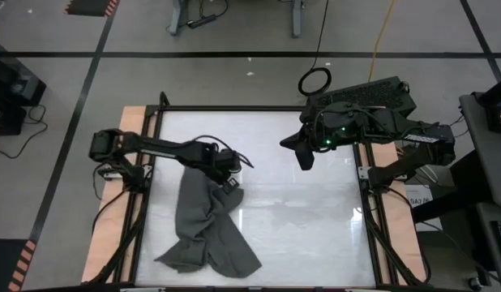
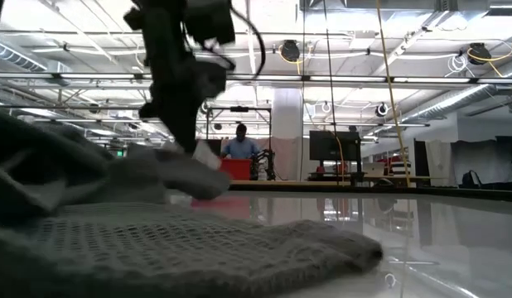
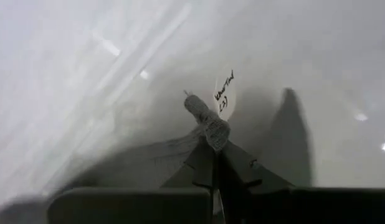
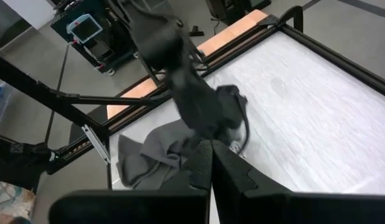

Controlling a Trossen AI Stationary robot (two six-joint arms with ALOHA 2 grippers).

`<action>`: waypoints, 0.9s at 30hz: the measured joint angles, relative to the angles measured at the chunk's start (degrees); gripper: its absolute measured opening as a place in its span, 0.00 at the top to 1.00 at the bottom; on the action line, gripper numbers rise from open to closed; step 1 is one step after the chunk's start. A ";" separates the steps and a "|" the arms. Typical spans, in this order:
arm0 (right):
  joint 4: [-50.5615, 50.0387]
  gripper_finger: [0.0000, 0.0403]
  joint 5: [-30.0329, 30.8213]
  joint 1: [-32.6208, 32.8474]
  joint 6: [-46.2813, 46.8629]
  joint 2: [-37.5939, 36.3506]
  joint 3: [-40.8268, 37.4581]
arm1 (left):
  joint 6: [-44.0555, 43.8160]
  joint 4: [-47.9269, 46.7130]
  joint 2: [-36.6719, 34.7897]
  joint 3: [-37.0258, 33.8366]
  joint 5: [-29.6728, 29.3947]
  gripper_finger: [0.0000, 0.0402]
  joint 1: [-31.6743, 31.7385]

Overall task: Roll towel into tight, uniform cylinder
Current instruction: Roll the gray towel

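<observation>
High view: towel (image 1: 203,231) lies crumpled in the lower-left part of the tabletop (image 1: 307,235), a loose rumpled strip running from centre-left down to the bottom edge, nowhere near flat. Left end effector (image 1: 232,188) sits at the strip's upper end, clamped on a corner of the cloth. Right end effector (image 1: 306,160) hangs upper centre-right, well apart from the fabric, waiting.

Low view: towel (image 2: 156,240) fills the lower left foreground, open waffle weave, slumping in soft folds. Left arm comes down from the top left to a lifted bit of cloth with the white tag (image 2: 208,155) beside it. A person stands far off in the room behind, mid-frame.

Left wrist view: fingers (image 3: 205,165) pinched fully together on a thin twisted nub of towel (image 3: 208,124); the white tag (image 3: 224,93) sticks out just past it, centre frame.

Right wrist view: right end effector (image 4: 211,163) closed, holding nothing, bottom centre. Left arm and bunched towel (image 4: 158,155) sit centre-left.

Handling, my read: light, limp, no stiffness, drapes and bunches under any pull. Weave looks grippy, not slippery; nothing fragile. The one-corner pinch only drags it into a rope. Better to hold two adjacent corners of one edge, spread it flat, then roll from that edge with even tension.
</observation>
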 joint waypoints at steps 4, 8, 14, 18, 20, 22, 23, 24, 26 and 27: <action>-0.07 1.00 0.06 -0.47 0.83 0.02 0.00 | 0.10 0.58 -6.82 3.64 -1.87 0.97 0.02; -0.10 1.00 1.59 -1.42 2.23 0.61 0.00 | 1.74 2.69 -12.69 6.07 -4.88 0.97 0.00; 1.21 1.00 0.62 -2.29 3.30 3.17 0.00 | 9.04 9.06 -20.14 8.66 -6.18 0.97 0.06; 6.06 1.00 -1.97 -2.01 2.95 5.18 0.00 | 9.79 12.32 -23.68 9.72 -7.01 0.97 0.17; 9.08 0.99 -2.06 -1.31 2.80 6.22 0.00 | 10.94 13.86 -24.95 10.25 -7.02 0.97 0.17; 13.07 0.98 -2.01 -0.72 2.59 7.39 0.00 | 12.01 15.80 -25.87 10.75 -6.95 0.97 0.13; 14.95 0.97 -2.01 -0.40 2.57 7.93 0.00 | 12.12 17.21 -26.25 11.07 -6.83 0.97 0.13; 16.70 0.95 -2.01 -0.09 2.57 8.47 0.00 | 12.11 18.68 -26.66 11.26 -6.73 0.97 0.13; 21.12 0.93 -1.84 0.47 2.30 9.46 0.00 | 12.27 22.57 -27.53 11.70 -6.66 0.97 0.13; 22.99 0.91 -1.61 0.77 1.86 9.87 0.00 | 12.52 24.76 -27.81 11.76 -6.60 0.97 0.13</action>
